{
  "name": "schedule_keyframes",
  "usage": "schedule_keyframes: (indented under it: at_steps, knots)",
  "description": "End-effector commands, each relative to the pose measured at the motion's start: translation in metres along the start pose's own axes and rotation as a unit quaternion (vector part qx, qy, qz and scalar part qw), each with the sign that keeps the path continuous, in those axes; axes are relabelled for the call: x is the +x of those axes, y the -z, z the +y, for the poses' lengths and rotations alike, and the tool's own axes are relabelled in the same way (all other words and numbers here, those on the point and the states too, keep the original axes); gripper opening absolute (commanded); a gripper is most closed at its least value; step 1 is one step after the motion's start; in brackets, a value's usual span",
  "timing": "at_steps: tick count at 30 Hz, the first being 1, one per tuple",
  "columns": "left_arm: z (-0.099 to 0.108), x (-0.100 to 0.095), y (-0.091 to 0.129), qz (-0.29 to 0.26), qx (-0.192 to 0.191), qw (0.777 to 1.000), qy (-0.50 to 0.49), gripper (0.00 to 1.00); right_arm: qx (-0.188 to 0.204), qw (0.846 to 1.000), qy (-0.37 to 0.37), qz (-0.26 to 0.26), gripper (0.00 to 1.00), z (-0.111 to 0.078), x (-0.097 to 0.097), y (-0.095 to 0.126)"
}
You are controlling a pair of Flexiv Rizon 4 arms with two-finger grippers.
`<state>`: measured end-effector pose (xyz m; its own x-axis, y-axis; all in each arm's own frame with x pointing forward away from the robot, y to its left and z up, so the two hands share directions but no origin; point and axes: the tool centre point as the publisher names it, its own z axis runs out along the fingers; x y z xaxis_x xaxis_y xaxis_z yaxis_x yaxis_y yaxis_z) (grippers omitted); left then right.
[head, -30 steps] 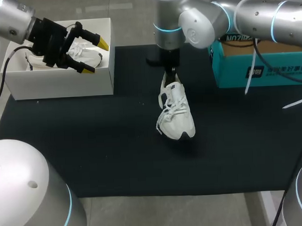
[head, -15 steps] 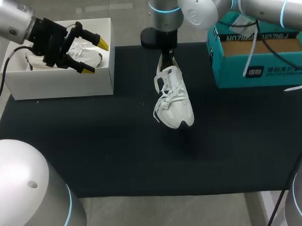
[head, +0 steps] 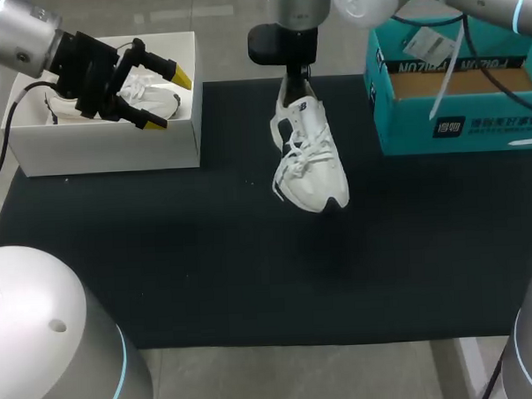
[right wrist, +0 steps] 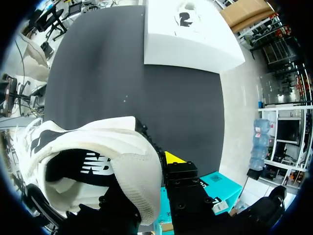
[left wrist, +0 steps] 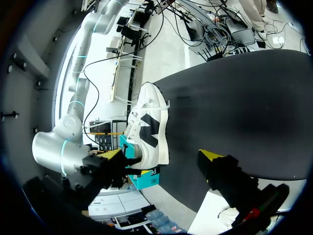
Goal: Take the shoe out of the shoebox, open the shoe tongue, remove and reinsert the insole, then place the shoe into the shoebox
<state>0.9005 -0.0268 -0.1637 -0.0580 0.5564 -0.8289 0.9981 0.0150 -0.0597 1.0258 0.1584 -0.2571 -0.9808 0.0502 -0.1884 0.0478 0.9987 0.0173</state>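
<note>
So the shoe (head: 308, 158) is dangling toe-down over the black counter (head: 207, 273), with the right gripper (head: 296, 76) clamped on its heel collar. Further back, left of the shoe, the left gripper (head: 169, 100) hovers spread wide over a white box (head: 114, 149) with a second shoe (head: 148, 91) inside. A teal box (head: 456, 112) sits right of the shoe.

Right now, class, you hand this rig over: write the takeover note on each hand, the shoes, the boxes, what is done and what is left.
Right hand: shut on the white shoe at its heel, toe hanging above the black mat.
Left hand: open, empty, over the white shoebox holding a second shoe.
Teal shoebox: open, by the mat's right side.
Done: shoe is out of its box. Insole steps: cannot tell.
Left: set the shoe into the shoebox.
</note>
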Motion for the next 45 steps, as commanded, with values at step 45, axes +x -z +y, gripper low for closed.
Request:
schedule_keyframes:
  at_steps: [45]
  knots:
    - [0.000,0.000,0.000,0.001,0.000,1.000,0.000,1.00,0.029,0.999,0.001,-0.045,0.00,-0.015,-0.042,0.176]
